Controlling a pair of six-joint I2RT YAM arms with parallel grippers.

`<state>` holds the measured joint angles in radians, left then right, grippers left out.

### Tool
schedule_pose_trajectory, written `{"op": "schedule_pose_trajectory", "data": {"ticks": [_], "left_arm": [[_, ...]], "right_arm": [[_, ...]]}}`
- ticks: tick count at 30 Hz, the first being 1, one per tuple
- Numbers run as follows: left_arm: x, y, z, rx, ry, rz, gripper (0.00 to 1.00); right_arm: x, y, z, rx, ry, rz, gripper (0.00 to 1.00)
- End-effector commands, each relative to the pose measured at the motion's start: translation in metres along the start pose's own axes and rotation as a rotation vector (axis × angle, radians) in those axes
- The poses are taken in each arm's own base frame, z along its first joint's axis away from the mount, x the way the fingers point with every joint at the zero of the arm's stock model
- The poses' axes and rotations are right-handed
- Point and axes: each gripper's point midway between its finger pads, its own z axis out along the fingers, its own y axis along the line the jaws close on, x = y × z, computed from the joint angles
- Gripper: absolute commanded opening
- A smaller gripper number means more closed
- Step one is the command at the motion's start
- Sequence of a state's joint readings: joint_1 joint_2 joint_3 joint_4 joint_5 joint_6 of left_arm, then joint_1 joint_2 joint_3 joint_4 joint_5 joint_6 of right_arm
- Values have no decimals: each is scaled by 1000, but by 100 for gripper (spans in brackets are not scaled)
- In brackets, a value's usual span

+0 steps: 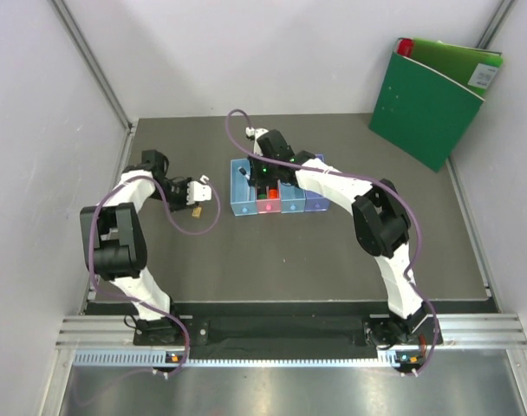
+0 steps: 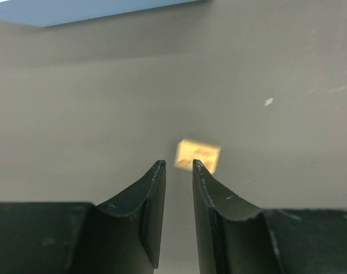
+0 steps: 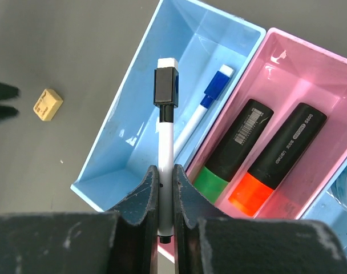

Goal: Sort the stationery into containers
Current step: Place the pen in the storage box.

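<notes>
**Pen held over the end bin, eraser loose on the bench**

Top view: the row of bins (image 1: pixel 281 205) sits mid-bench (image 1: pixel 333 260), with a green binder (image 1: pixel 437 95) standing at the far right corner. The right pincer (image 1: pixel 262 178) hangs over the left end of the row. The left pincer (image 1: pixel 198 187) is off to the left of the bins, low over the bench, with a yellow eraser (image 1: pixel 195 209) just beside it.

Left wrist view: the fingers stand a narrow gap apart with nothing between them. The eraser lies flat on the bench just past the tips, a little to the right of the gap.

Right wrist view: the fingers are pressed onto a white pen (image 3: pixel 165 142) with a black cap, held above the light blue bin (image 3: pixel 128 108). A blue-capped pen (image 3: pixel 203 113) lies inside that bin. In the pink bin (image 3: pixel 287 68) next to it, a green-capped marker (image 3: pixel 233 148) and an orange-capped marker (image 3: pixel 279 157) lie side by side.
</notes>
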<state>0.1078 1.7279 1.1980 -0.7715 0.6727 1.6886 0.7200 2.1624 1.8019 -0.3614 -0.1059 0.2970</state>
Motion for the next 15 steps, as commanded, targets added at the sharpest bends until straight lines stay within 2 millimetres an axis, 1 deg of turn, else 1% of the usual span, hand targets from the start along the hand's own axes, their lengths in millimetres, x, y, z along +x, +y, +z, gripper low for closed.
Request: {"op": "schedule_pose_trajectory", "data": {"ticks": [1,2,4,5,6,10,11,12,13,15], "left_arm": [[-14,-29,9,148,1,-111,31],[-13,-30,9,158,7,-113,31],[-13,-34,13,182,14,-121,31],[-12,-38,13,197,20,-128,31],[-9,-40,13,210,34,-131,31],[0,-44,13,235,79,-130,30],[3,-44,12,231,92,-125,29],[7,-36,14,203,107,-106,29],[12,-32,13,187,121,-99,29],[15,-22,12,157,127,-61,31]], "right_arm": [[-34,19,-2,-27,-100,-7,0],[-32,19,0,-27,-95,-6,0],[-37,21,1,-29,-109,-8,0],[-37,21,3,-27,-108,-10,0],[-40,21,3,-28,-116,-8,0],[-41,26,2,-34,-120,-11,0],[-43,26,1,-34,-125,-11,0],[-41,28,1,-39,-120,-11,0],[-41,27,2,-39,-120,-12,0],[-40,30,1,-45,-118,-19,0]]}}
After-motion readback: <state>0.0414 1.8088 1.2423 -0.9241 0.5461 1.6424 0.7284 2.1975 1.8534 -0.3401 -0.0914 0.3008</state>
